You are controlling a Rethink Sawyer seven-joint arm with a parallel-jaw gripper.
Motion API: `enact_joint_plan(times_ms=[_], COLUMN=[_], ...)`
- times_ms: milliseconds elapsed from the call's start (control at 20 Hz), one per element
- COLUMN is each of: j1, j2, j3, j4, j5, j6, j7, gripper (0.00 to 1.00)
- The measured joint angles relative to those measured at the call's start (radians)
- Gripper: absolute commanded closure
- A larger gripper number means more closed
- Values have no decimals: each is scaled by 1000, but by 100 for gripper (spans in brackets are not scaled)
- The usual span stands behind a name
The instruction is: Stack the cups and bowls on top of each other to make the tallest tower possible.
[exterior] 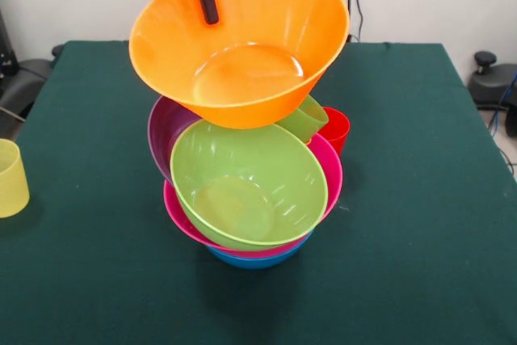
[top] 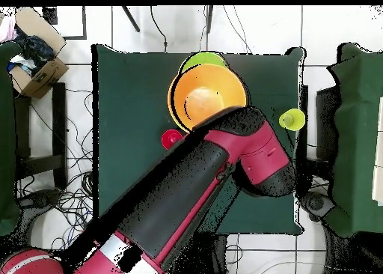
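My gripper (exterior: 208, 12) comes down from the top edge and is shut on the far rim of the orange bowl (exterior: 242, 38), one black finger inside it. The bowl is tilted toward the camera, right above the tower. The tower holds a blue bowl (exterior: 258, 259) at the bottom, then the pink bowl (exterior: 329, 169), the lime green bowl (exterior: 246, 187) and the purple bowl (exterior: 161, 131), all leaning. A green cup (exterior: 307, 120) and a red cup (exterior: 337, 128) sit just behind it. In the overhead view the orange bowl covers most of the pile below it. The orange cup is hidden.
A pale yellow cup (exterior: 10, 177) stands alone at the left edge of the green table (exterior: 420, 199); it also shows in the overhead view (top: 291, 120). The red cup (top: 171, 138) stands beside my arm. A cardboard box (top: 37, 72) sits off the table.
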Motion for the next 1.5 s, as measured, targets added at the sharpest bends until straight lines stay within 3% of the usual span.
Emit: enact_joint_plan(times_ms=[1500], j1=[-8], j2=[5], j3=[25], j4=[11], j5=[-1], j6=[3], j7=[-169], gripper=[100])
